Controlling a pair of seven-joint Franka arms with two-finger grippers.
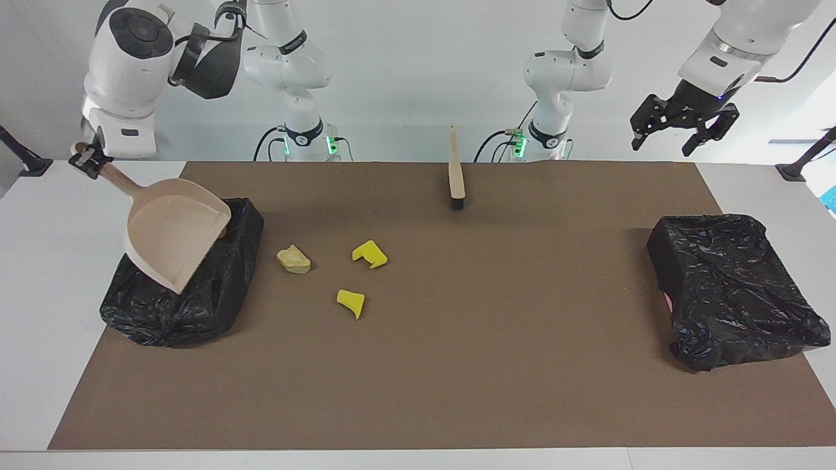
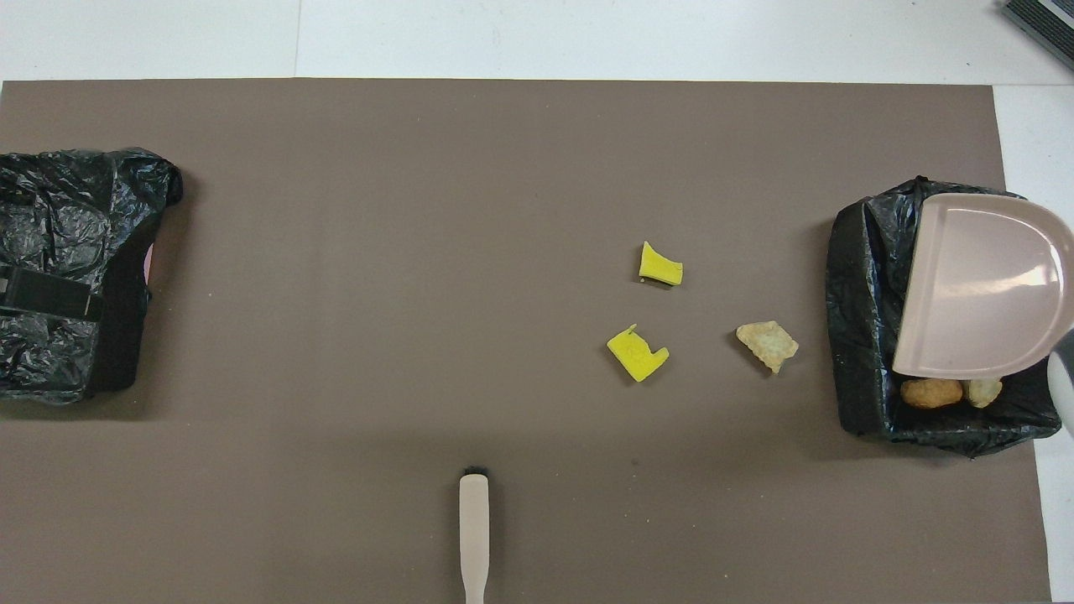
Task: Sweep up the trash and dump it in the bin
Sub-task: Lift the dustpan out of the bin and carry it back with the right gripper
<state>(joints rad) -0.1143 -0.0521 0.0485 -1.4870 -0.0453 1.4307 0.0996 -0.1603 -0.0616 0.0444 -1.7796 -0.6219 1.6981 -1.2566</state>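
My right gripper (image 1: 88, 160) is shut on the handle of the beige dustpan (image 1: 173, 241), which hangs tilted, mouth down, over the black-lined bin (image 1: 196, 313) at the right arm's end. The pan (image 2: 982, 285) covers most of the bin's (image 2: 860, 335) inside; two tan trash lumps (image 2: 931, 393) show at its nearer end. On the mat beside the bin lie a tan lump (image 1: 294, 260) (image 2: 768, 345) and two yellow wedges (image 1: 369, 254) (image 1: 351, 302). My left gripper (image 1: 661, 149) hangs open and empty, high over the left arm's end.
A wooden brush (image 1: 456, 176) (image 2: 474, 537) lies on the brown mat near the robots, midway between the arms. A second black-lined bin (image 1: 731, 287) (image 2: 67, 268) stands at the left arm's end, under the left gripper.
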